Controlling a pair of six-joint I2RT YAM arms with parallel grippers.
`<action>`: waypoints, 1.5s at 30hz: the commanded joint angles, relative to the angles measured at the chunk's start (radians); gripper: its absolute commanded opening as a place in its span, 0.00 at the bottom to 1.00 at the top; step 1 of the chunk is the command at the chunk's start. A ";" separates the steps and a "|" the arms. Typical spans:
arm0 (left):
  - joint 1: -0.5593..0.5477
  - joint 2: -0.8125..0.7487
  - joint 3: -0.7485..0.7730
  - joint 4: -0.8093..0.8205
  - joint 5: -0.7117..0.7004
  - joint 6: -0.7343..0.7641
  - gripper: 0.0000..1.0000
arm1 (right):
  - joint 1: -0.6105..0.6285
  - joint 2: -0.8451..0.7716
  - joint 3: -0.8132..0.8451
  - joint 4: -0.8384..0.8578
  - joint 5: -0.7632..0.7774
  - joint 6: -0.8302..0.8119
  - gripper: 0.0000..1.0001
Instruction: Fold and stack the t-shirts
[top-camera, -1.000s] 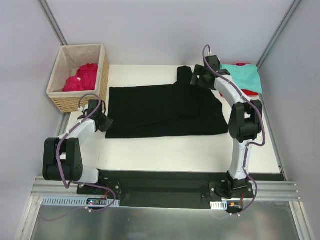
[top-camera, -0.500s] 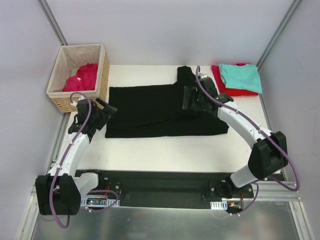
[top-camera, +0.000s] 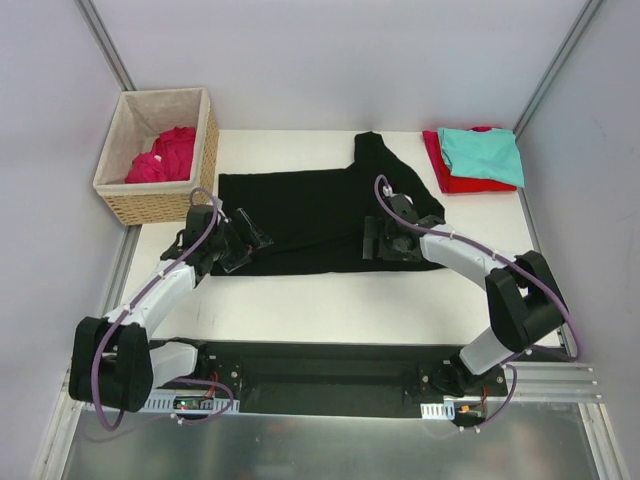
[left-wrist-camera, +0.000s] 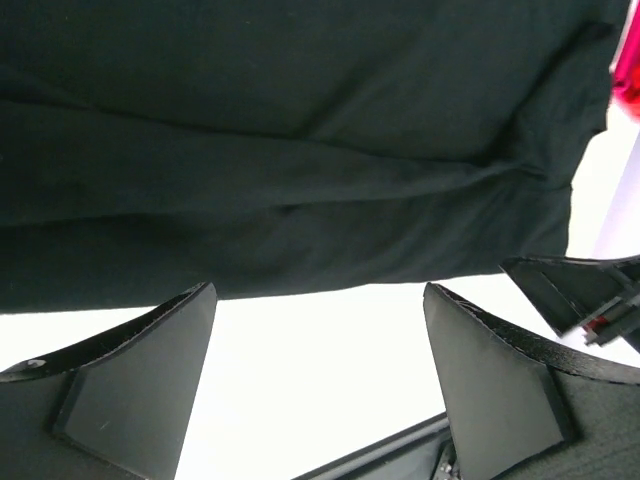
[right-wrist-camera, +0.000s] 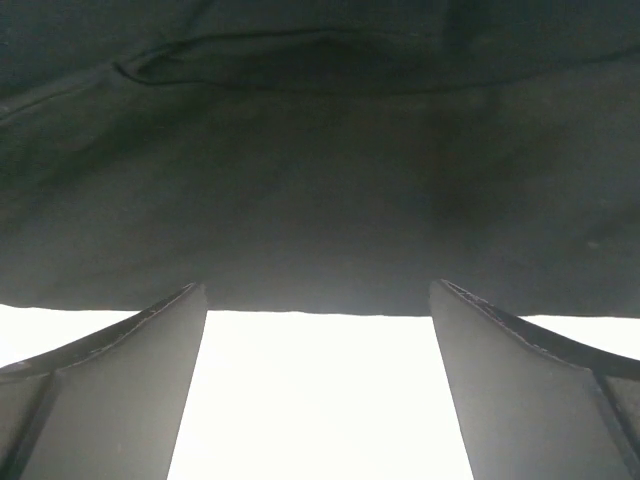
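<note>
A large black t-shirt (top-camera: 300, 215) lies spread flat across the middle of the white table (top-camera: 300, 300). My left gripper (top-camera: 250, 245) is at its near-left hem, open. In the left wrist view the gripper (left-wrist-camera: 320, 290) has bare table between its fingers (left-wrist-camera: 140, 390) and the black cloth (left-wrist-camera: 300, 150) just ahead. My right gripper (top-camera: 372, 240) is at the near hem further right, open. In the right wrist view its jaws (right-wrist-camera: 318, 285) reach the hem of the black cloth (right-wrist-camera: 320, 150) and hold nothing. A folded teal t-shirt (top-camera: 482, 153) lies on a red one (top-camera: 450, 180) at the back right.
A wicker basket (top-camera: 205, 150) with beige lining stands at the back left, with a crimson-pink t-shirt (top-camera: 165, 155) in it. A strip of bare table runs between the black shirt's near hem and the arms' black base rail (top-camera: 320, 365).
The left gripper went from shut to open and moved right to the black shirt's near hem. The right arm swung from the back right, by the stack, down to the near hem.
</note>
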 joint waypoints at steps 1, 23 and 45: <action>-0.011 0.053 -0.015 0.165 0.032 0.035 0.83 | 0.028 0.022 0.066 0.044 -0.013 0.017 0.97; -0.012 -0.005 -0.006 0.169 0.006 0.040 0.81 | 0.182 0.168 0.232 0.081 -0.114 0.009 0.96; 0.087 -0.150 -0.059 0.024 -0.083 -0.009 0.82 | 0.262 0.212 0.148 0.385 -0.360 0.094 0.96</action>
